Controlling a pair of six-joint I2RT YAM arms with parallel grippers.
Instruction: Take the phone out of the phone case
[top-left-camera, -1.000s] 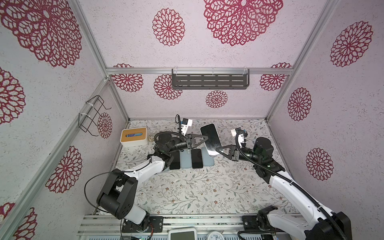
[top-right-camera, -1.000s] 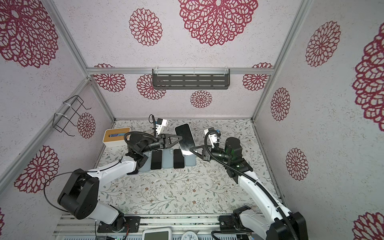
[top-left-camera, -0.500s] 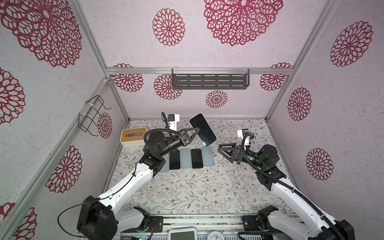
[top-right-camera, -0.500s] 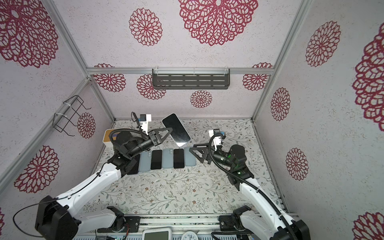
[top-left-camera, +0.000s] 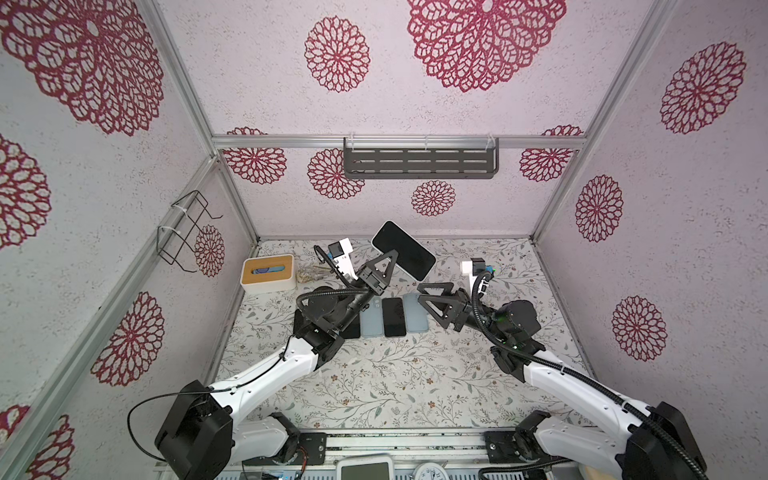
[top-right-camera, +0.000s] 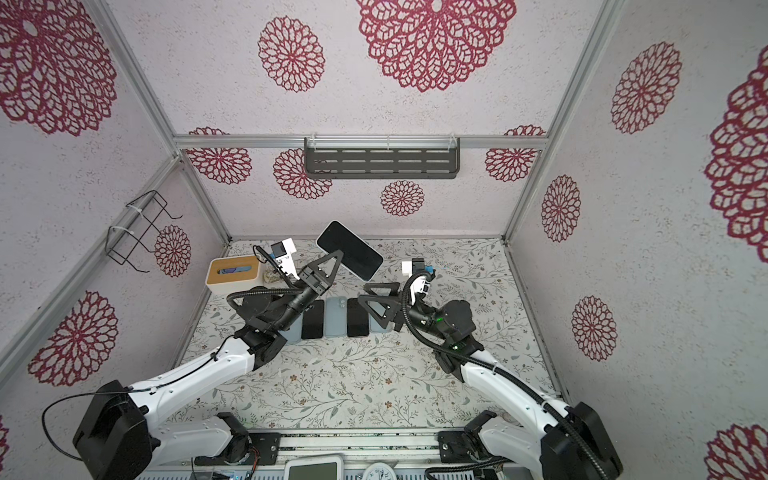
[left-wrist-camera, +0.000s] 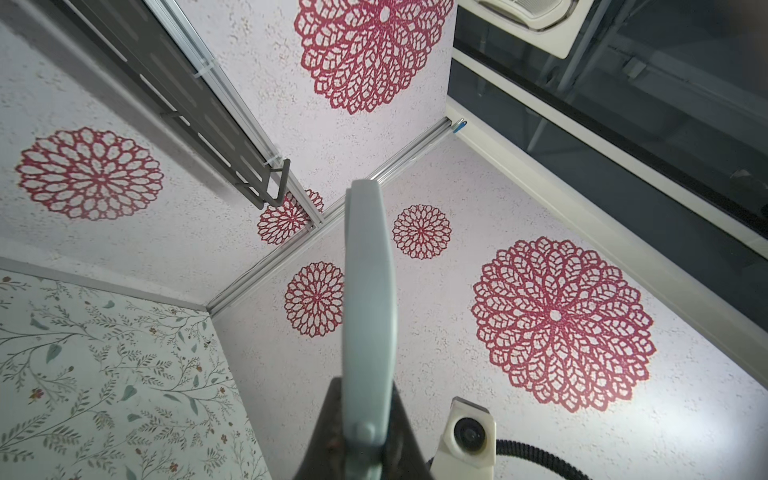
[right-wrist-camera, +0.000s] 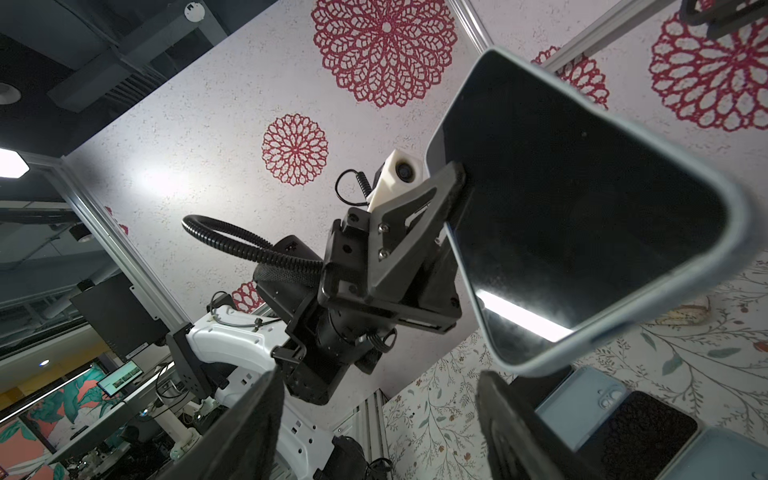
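Note:
The phone (top-left-camera: 403, 249) (top-right-camera: 349, 249), black screen up, sits inside its pale blue-grey phone case (right-wrist-camera: 739, 232) and is held tilted in the air above the table's back. My left gripper (top-left-camera: 392, 257) (top-right-camera: 334, 259) is shut on one long edge of it. The left wrist view shows the case's side (left-wrist-camera: 368, 291) standing up out of that gripper (left-wrist-camera: 365, 415). My right gripper (top-left-camera: 428, 300) (top-right-camera: 370, 297) (right-wrist-camera: 378, 382) hangs open and empty just right of and below the phone, not touching it.
A row of black phones (top-left-camera: 394, 316) and pale blue cases (top-left-camera: 371, 318) lies flat on the floral table (top-left-camera: 374, 386) under both grippers. A wood-topped tissue box (top-left-camera: 268, 274) stands at the back left. A wire rack (top-left-camera: 183, 232) and a dark shelf (top-left-camera: 419, 162) hang on the walls.
My right gripper has let go of the cased phone, opened and risen a little. My left gripper has lifted the phone higher and toward the back.

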